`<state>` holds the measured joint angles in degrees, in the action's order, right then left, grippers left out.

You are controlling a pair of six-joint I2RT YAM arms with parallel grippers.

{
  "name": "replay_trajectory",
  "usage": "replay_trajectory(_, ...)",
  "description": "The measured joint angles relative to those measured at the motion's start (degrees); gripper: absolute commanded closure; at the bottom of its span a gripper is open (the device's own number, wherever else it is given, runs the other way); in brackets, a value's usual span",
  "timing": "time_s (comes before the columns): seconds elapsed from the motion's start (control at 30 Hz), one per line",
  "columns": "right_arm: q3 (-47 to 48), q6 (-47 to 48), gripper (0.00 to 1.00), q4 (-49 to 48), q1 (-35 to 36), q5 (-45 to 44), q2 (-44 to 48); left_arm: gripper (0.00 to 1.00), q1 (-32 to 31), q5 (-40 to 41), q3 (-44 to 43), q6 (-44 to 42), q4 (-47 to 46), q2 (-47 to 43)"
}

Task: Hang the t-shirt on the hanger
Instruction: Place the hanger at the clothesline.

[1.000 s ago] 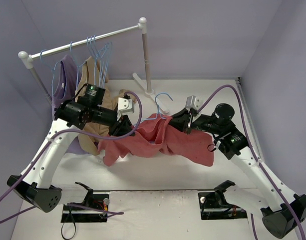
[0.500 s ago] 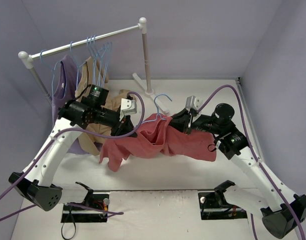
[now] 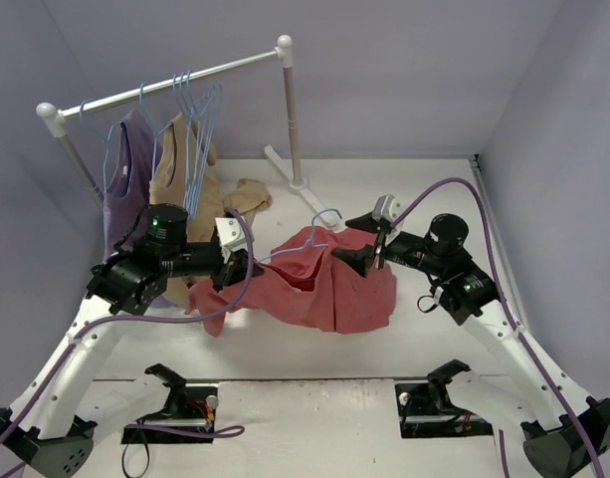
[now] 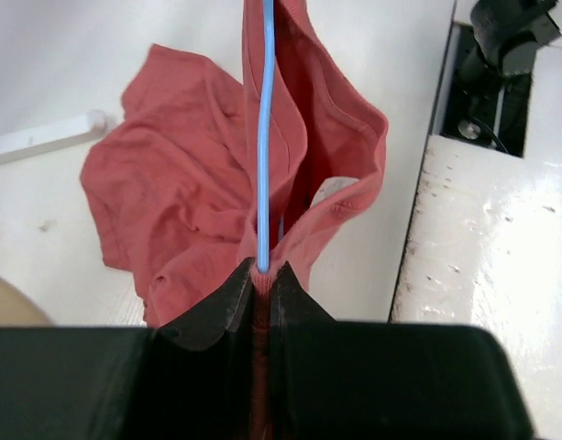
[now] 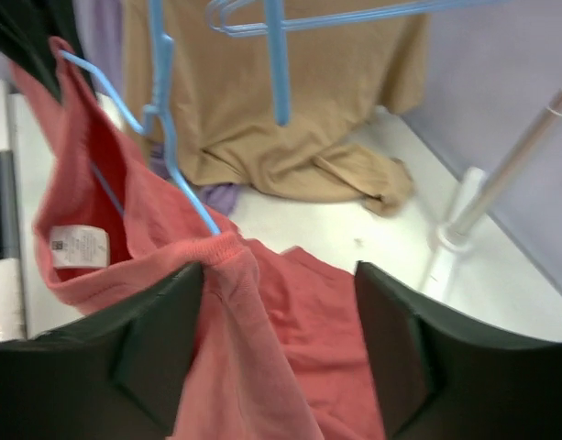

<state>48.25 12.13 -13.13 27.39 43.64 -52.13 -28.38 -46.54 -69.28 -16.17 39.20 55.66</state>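
The coral-red t-shirt point(image 3: 319, 289) hangs bunched between the two arms, low over the table. The thin light-blue hanger point(image 3: 322, 217) sticks out of its neck, hook upward. My left gripper point(image 3: 240, 269) is shut on a fold of the t-shirt point(image 4: 184, 188). The hanger wire point(image 4: 265, 137) runs straight into the tips of the left gripper point(image 4: 260, 273). My right gripper point(image 5: 279, 339) stands open at the shirt's right side. The ribbed collar point(image 5: 212, 252) rests against its left finger point(image 5: 157, 344), and nothing is pinched. The hanger's wire point(image 5: 187, 197) shows beside the white neck label point(image 5: 79, 246).
A clothes rack point(image 3: 175, 85) stands at the back left, its white foot point(image 3: 285, 164) on the table. On it hang a lilac top point(image 3: 130, 169), a tan garment point(image 3: 180, 164) and several spare blue hangers point(image 3: 200, 115). Part of the tan cloth point(image 5: 290, 170) lies on the table.
My right gripper has opened and let go of the shirt, whose right side has dropped and bunched. My left gripper has turned almost in place, still gripping.
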Motion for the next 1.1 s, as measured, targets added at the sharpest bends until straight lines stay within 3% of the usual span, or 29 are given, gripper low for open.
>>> replay_trajectory(0.23,0.17,3.64,0.17,6.12,-0.06,-9.12,2.9,1.0,0.0,3.85,2.56,3.44,-3.93,-2.43)
replay_trajectory(0.57,6.18,5.19,0.13,14.39,-0.37,-25.28,10.59,1.0,0.0,8.62,-2.08,6.41,-4.52,-1.61)
replay_trajectory(0.7,11.38,4.04,0.13,14.73,-0.39,-32.78,12.28,1.0,0.0,10.96,-11.98,8.8,-3.6,0.42)
replay_trajectory(0.83,15.34,2.45,0.13,14.6,-0.41,-38.71,13.22,1.0,-0.02,11.68,-30.91,12.68,-2.47,6.57)
replay_trajectory(1.0,16.09,1.29,0.13,14.9,-0.41,-42.81,13.52,1.0,0.0,15.72,-50.46,15.22,-1.95,12.52)
replay_trajectory(1.1,16.05,1.15,0.13,15.18,-0.41,-44.19,13.67,1.0,0.0,19.82,-57.02,15.74,-1.08,14.34)
